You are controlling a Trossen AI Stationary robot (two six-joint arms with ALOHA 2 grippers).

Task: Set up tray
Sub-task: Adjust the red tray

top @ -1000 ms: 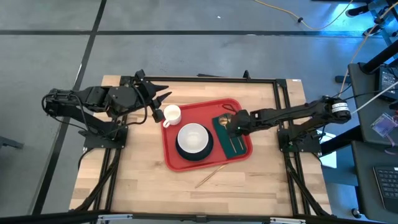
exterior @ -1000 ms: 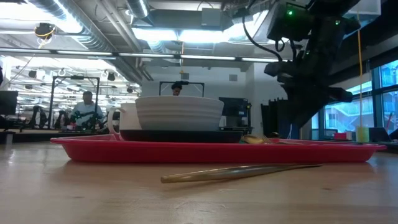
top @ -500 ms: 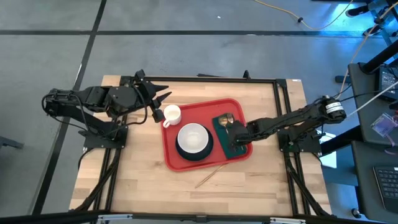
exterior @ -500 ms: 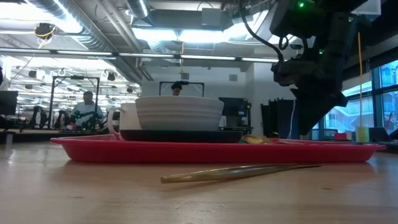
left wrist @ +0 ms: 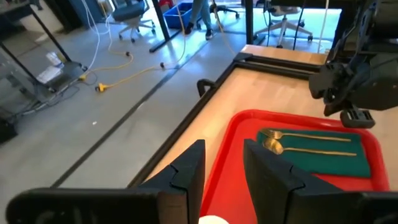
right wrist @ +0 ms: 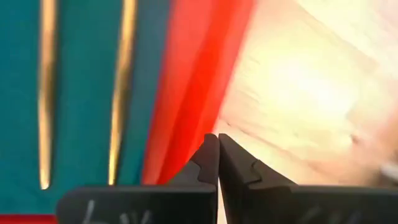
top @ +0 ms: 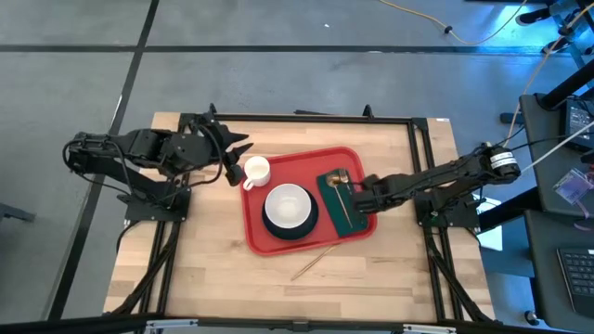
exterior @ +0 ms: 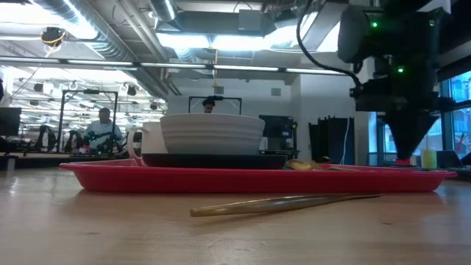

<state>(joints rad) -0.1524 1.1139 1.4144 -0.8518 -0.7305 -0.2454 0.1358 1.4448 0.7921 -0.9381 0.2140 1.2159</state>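
The red tray (top: 278, 169) lies mid-table, rim on the wood (exterior: 221, 180). It carries a black plate with a white bowl (top: 289, 206) and, at its right end, a dark green napkin (top: 340, 211) bearing two gold utensils (left wrist: 308, 142). A white cup (top: 255, 171) stands at the tray's far left corner. My right gripper (top: 357, 198) is shut, pointing down over the tray's right rim (right wrist: 199, 62); whether its tips (right wrist: 217, 138) touch it I cannot tell. My left gripper (top: 243, 148) waits open beyond the cup.
A third gold utensil (top: 311, 262) lies on the bare wood just near of the tray (exterior: 287, 204). A black frame runs round the table's edges (top: 316, 118). Open wood shows left and near of the tray. A person sits far off in the room (exterior: 103, 129).
My right gripper has drawn off the green napkin toward the table's right edge and now stands over the tray's right rim, fingers pointing down. The tray, bowl and cup have kept their places.
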